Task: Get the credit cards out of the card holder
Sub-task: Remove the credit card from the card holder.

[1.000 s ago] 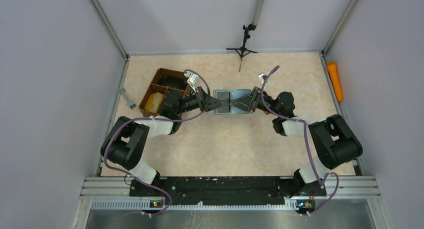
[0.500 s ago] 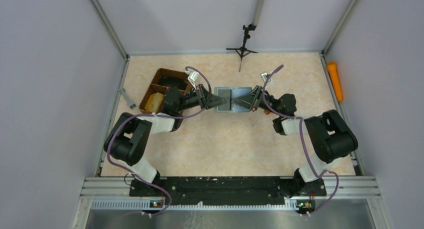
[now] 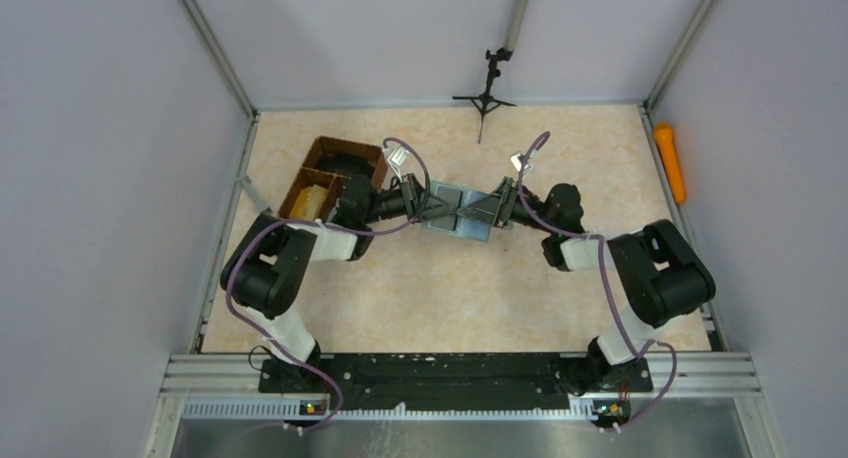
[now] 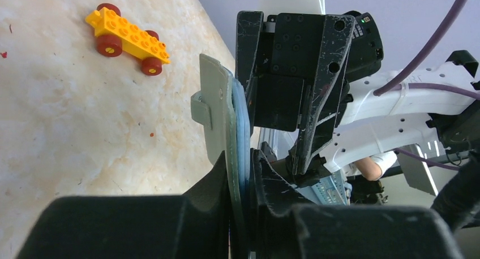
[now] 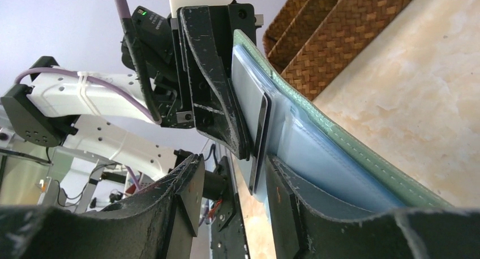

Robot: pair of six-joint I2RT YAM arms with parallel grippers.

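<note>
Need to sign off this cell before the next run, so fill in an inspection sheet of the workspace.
Surface: beige marbled table, a few small red specks.
Job's things: card holder open, gripped by the left gripper only; one dark-edged card in its pocket.
Clutter: wicker tray with a yellow block; yellow brick toy car; orange stick on the right rail.
Grippers: left gripper shut on the holder's flap; right gripper open around the card's end.
Cables: purple cables loop along both arms.
Surroundings: lilac walls, small black tripod at the far edge.
</note>
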